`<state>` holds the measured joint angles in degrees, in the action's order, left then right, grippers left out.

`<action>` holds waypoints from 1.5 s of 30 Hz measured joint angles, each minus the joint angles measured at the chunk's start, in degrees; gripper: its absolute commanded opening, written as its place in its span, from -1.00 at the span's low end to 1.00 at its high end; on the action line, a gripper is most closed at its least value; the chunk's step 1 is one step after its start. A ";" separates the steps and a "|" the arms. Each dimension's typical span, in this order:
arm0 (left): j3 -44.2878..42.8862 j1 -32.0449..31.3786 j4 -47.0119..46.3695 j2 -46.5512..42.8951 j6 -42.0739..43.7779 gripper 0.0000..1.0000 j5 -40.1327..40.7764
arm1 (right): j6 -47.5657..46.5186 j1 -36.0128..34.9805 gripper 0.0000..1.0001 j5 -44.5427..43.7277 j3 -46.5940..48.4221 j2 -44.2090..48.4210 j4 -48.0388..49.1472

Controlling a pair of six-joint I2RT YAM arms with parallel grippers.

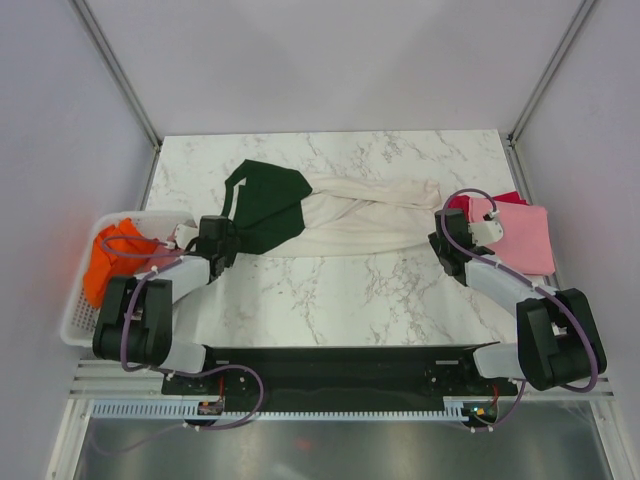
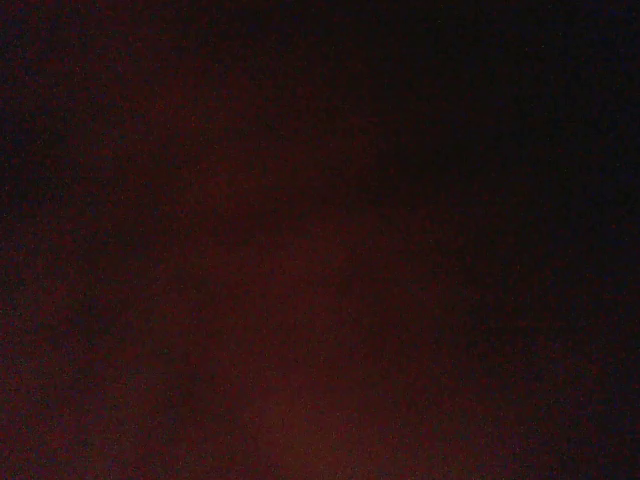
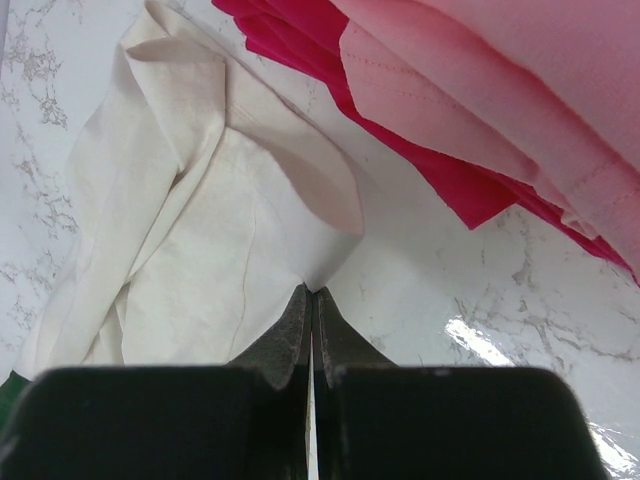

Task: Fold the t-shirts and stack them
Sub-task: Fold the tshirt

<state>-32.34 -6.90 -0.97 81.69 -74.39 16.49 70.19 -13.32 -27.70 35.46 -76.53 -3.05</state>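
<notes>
Your cream t-shirt (image 1: 360, 215) lies stretched across the worktop's middle, soft and floppy, so hold its corners; your right gripper (image 3: 312, 293) pinches one tight, but you cannot tell about the left gripper (image 1: 222, 240).

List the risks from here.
The right gripper pinches only the edge of the cream t-shirt; a pull may slip it free.
The pink t-shirt and crimson t-shirt lie close beside it; a sweep could muss them.
The left wrist view is black, so the hold of the left gripper cannot be checked.
</notes>
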 measured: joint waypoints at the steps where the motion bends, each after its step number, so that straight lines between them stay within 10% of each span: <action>1: -0.48 0.22 -0.31 0.83 0.02 -0.40 -0.02 | 0.00 0.00 -1.00 0.02 0.00 0.00 0.00; 13: -7.04 0.85 0.98 7.61 0.37 -0.21 -0.20 | 0.04 0.04 -1.00 0.81 0.00 0.00 0.00; 17: -12.07 1.07 6.95 10.86 1.86 -0.93 -0.42 | 0.04 0.04 -1.00 0.92 0.00 0.00 0.00; 24: -15.67 1.29 10.08 12.94 4.00 -0.96 -1.64 | 0.07 0.04 -1.00 1.14 0.00 0.00 0.00; 45: -19.39 1.03 26.77 -10.75 8.04 -0.96 -0.04 | -0.79 0.04 -1.00 2.10 2.51 0.68 -3.52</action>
<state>-51.72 -5.87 25.80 70.94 -66.35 16.45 69.41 -13.28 -25.61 37.98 -75.85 -6.57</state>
